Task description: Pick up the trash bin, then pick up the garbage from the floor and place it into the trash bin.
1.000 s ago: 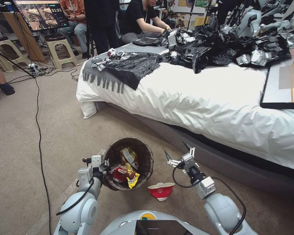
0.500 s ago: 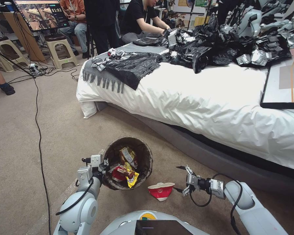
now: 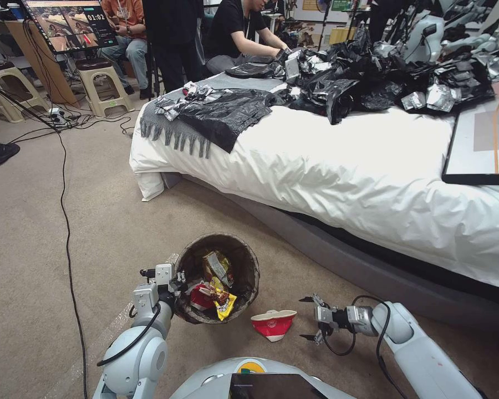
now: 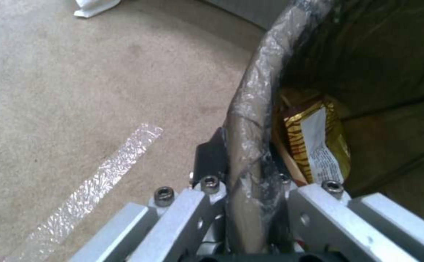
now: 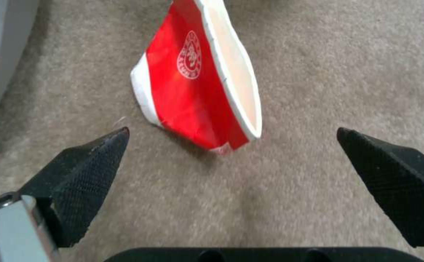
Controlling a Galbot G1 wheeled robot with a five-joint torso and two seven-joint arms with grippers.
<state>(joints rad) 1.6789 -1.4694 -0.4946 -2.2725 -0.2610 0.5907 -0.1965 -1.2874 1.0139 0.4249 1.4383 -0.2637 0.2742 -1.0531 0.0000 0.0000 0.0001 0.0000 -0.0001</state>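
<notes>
Gripping the lined rim of the trash bin [image 3: 219, 277], your left gripper [image 3: 176, 281] has its fingertips on either side of it. Wrappers half bury each other inside. Beside it, the crushed red cup [image 3: 273, 323] lies on carpet; your right gripper [image 3: 308, 318] gapes wide just beside it.

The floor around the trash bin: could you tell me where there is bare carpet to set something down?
Bare carpet lies open left of the trash bin, up to the black cable. A narrower strip runs between bin and bed. Crowded: the crushed red cup, flanked by the trash bin and open right gripper.
</notes>
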